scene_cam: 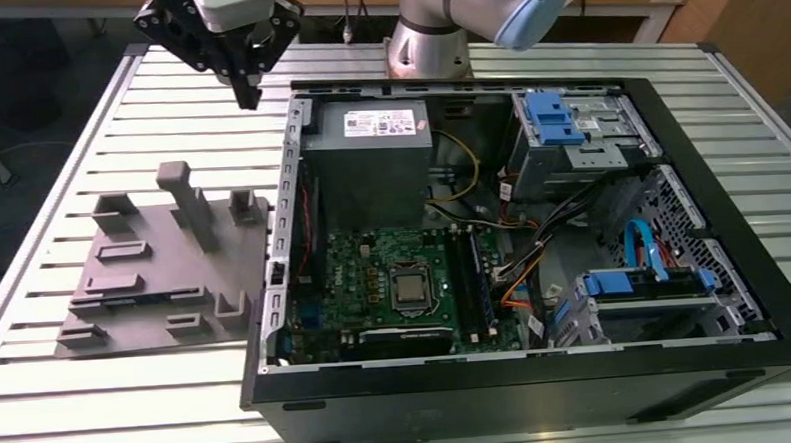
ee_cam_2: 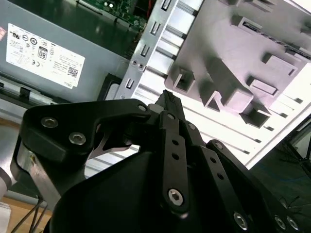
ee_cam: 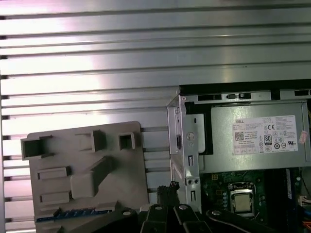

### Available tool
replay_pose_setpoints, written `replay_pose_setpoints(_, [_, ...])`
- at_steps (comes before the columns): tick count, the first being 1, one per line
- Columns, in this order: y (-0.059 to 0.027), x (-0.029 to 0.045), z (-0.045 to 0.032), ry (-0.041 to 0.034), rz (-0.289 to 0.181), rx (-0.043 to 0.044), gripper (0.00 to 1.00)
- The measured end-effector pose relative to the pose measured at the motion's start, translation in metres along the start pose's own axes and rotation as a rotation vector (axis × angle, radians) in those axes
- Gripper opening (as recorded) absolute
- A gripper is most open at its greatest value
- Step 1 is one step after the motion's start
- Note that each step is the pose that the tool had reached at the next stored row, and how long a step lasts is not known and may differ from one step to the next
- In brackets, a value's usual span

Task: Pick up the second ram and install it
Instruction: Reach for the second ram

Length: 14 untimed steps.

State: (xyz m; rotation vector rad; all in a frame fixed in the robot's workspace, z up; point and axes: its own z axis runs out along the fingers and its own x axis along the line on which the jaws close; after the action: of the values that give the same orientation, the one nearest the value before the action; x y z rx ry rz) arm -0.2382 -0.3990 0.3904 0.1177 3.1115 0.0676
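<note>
Exterior view, left to right:
- Grey tray (scene_cam: 158,282) flat on the slatted table (scene_cam: 98,124), at 9 o'clock of the open case (scene_cam: 509,377), just beside its wall.
- Gripper (scene_cam: 246,93) hangs above bare slats at 1 o'clock of the tray, near the case's 11 o'clock corner. Fingers together, nothing between them.
- Arm (scene_cam: 441,19) base at 12 o'clock of the case.
- Inside the case: power supply (scene_cam: 365,143) at 12 o'clock of the motherboard (scene_cam: 371,273); blue drive caddies (scene_cam: 551,115) toward 3 o'clock.

First wrist view:
- The second ram (ee_cam: 73,213) is a blue-green strip standing on its long edge in the tray (ee_cam: 87,160), along the edge farthest from the tall pegs. In the exterior view I can barely make it out.
- Gripper tip (ee_cam: 168,188) sits over the gap between tray and case wall, apart from the ram.
- Power supply (ee_cam: 252,141) and motherboard (ee_cam: 218,189) beyond that wall.

Second wrist view:
- Fingers meet at one point (ee_cam_2: 167,99), a closer look at the closure than the exterior view gives.
- Tray (ee_cam_2: 233,58) pegs seen side-on; power supply (ee_cam_2: 43,58) opposite.

Room:
- Open slats at 12 o'clock of the tray.
- Only a narrow strip of table between tray and case wall.
- Upright pegs stand between the gripper and the ram's edge.
</note>
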Motion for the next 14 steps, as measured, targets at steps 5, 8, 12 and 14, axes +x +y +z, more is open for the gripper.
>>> replay_pose_setpoints(5, [-0.0008, 0.0101, 0.001, 0.0, 0.0, 0.0, 0.11])
replay_pose_setpoints(8, [-0.0013, 0.0169, 0.0017, 0.0, 0.0, 0.0, 0.11])
replay_pose_setpoints(12, [-0.0021, 0.0262, 0.0029, -0.0001, 0.0, -0.0001, 0.11])
replay_pose_setpoints(14, [-0.0025, 0.0315, 0.0037, -0.0001, 0.0, -0.0001, 0.11])
